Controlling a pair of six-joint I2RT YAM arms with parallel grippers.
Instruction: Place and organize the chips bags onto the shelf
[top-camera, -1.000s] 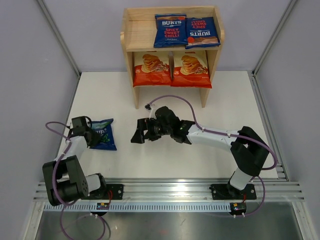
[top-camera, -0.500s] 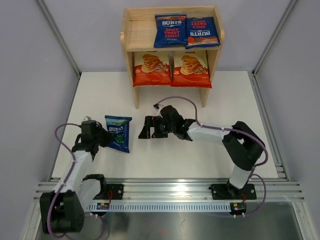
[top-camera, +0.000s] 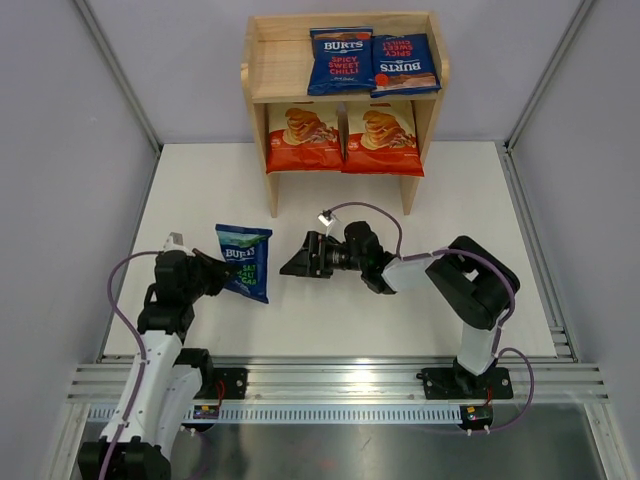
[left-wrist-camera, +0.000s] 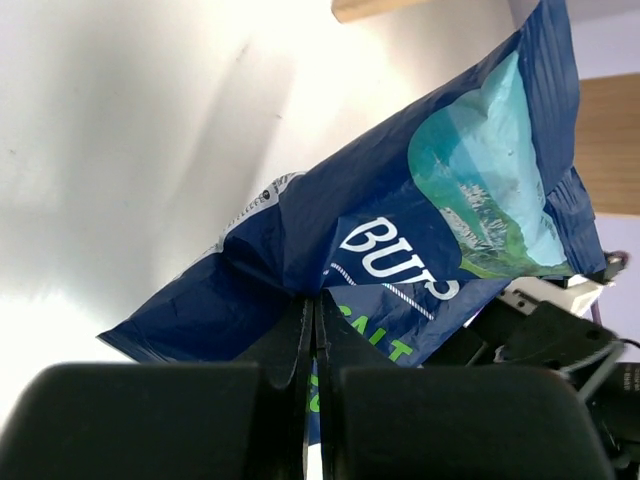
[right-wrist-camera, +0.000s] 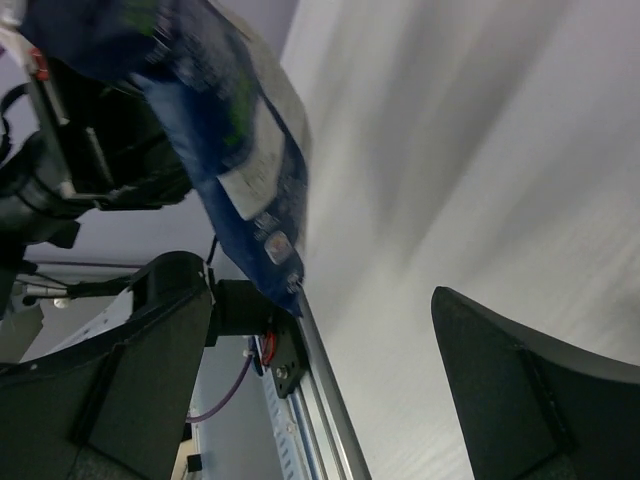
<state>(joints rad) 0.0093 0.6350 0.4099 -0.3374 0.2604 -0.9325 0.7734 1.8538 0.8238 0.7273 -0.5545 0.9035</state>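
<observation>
Four of five placed. On the shelf (top-camera: 262, 62), the top tier carries the two dark blue Burts bags (top-camera: 341, 60), side by side toward the right. The lower tier holds the two cassava bags (top-camera: 303, 138), leaning next to each other.

The remaining blue-green bag (left-wrist-camera: 420, 230) is off the shelf, near the left arm over the table (top-camera: 470, 220). The left gripper (left-wrist-camera: 312, 320) has it pinched at a lower corner, fingers closed tight on the foil. The right gripper (right-wrist-camera: 322, 295) is spread wide, holds nothing and faces the bag from just beside it.

We judge what is left: carry this bag to the shelf, likely beside the Burts pair.

Hard to read:
- The right wrist view is smeared.
- From above we cannot tell whether the bag's bottom edge touches the table.
- The left fingers hide part of the bag's print.
</observation>
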